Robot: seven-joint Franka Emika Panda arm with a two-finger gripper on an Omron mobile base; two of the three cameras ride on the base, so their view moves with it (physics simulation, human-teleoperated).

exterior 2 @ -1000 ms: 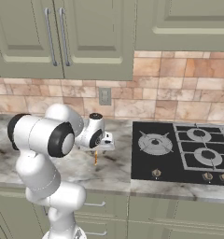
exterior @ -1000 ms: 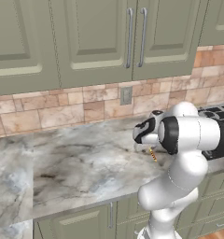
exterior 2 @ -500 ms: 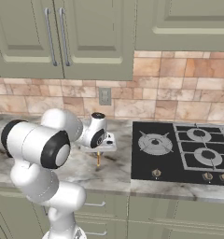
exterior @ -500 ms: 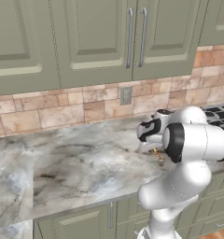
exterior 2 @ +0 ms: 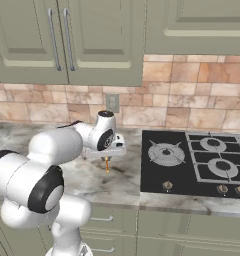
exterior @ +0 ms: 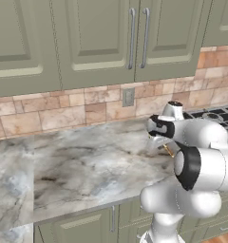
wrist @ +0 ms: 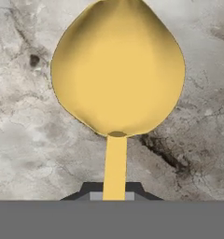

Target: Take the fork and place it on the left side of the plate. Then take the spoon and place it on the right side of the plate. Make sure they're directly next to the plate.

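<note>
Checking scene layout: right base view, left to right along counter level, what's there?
Robot arm → gripper shut on the spoon hanging below it → stove; wall outlet sits above the gripper.

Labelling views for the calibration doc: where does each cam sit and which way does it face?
Left base view: behind the arm on its left, facing forward and down at the marble counter, backsplash and cabinets; white arm rises lower right, claw beside the hob.
Right base view: behind on its right, facing counter and hob; arm rises lower left, claw holding the spoon pointing down.
Hand view: on the hand, looking along the claw at the counter; the spoon's bowl looms large, dark fingertips at the bottom.
Shared: both base views show counter, hob, arm.
</note>
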